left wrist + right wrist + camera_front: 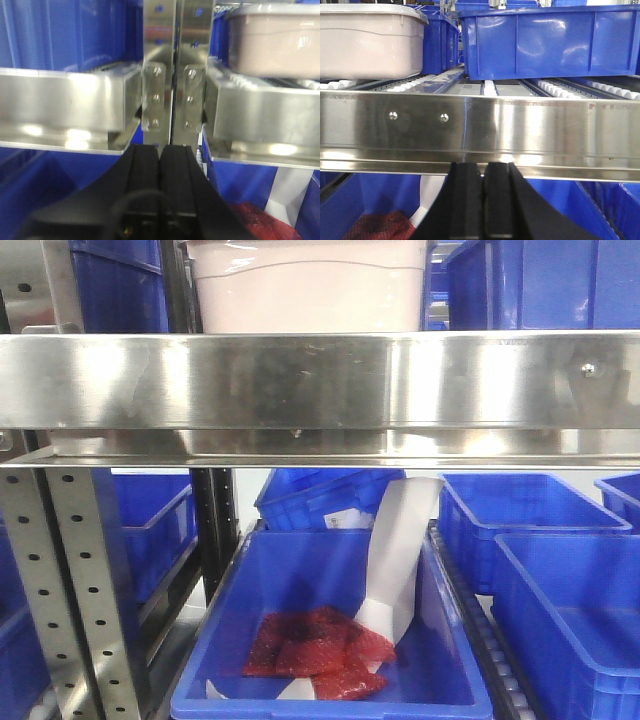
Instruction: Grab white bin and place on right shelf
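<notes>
The white bin (308, 285) is a pinkish-white tub standing on the steel shelf (320, 390), behind its broad shiny front rail. It also shows in the left wrist view (272, 42) at the upper right and in the right wrist view (370, 42) at the upper left, on the shelf's rollers. My left gripper (160, 150) is shut and empty, just below the rail, facing a pair of perforated uprights (172, 65). My right gripper (482, 167) is shut and empty, just under the rail (480, 132), right of the bin.
Blue crates (550, 42) stand on the shelf right of the bin and behind it. Below the rail, a blue crate (320, 640) holds red mesh bags (320, 650) and a white scoop (400, 560). More blue crates (570, 590) stand to the right. A perforated upright (75, 580) is at left.
</notes>
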`<state>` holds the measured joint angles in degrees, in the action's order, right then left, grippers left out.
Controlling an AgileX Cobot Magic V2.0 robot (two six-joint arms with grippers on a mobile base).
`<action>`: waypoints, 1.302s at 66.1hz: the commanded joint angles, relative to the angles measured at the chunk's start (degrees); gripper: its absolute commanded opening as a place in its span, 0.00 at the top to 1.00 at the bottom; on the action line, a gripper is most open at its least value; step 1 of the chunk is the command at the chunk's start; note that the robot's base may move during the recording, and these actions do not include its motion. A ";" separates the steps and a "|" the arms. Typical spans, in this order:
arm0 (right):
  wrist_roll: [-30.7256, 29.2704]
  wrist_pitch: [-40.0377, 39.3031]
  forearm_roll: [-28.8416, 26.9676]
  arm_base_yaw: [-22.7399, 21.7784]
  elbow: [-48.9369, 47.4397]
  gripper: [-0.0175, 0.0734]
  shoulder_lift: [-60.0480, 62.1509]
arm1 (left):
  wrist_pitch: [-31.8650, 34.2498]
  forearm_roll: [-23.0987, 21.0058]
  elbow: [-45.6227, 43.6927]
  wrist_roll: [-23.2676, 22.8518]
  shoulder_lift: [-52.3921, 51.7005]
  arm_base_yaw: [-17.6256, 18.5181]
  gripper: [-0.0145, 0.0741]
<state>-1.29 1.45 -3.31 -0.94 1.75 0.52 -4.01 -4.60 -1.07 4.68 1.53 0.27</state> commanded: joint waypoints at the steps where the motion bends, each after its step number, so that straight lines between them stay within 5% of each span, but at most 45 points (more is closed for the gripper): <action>1: -0.18 -4.72 0.10 -0.06 -0.12 0.74 1.16 | 9.82 2.70 0.85 -4.29 0.63 1.39 0.97; 5: -0.18 -4.72 0.10 -0.06 -0.12 0.74 1.16 | 13.21 2.83 2.90 -4.29 0.47 2.20 0.97; 38: -0.18 -4.66 0.10 -0.06 -0.12 0.74 1.11 | 7.75 4.60 2.67 -4.07 -2.74 3.19 0.97; 52: -0.18 -4.66 0.10 -0.06 -0.12 0.74 1.11 | 7.29 3.82 2.67 -4.07 -2.74 7.90 0.97; 86: -0.18 -4.66 0.10 -0.06 -0.12 0.74 1.11 | 9.31 3.72 2.67 -4.07 -2.74 7.41 0.97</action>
<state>-1.29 1.85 -3.31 -0.94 1.75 0.52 0.00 -0.44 1.61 1.07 -0.71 7.63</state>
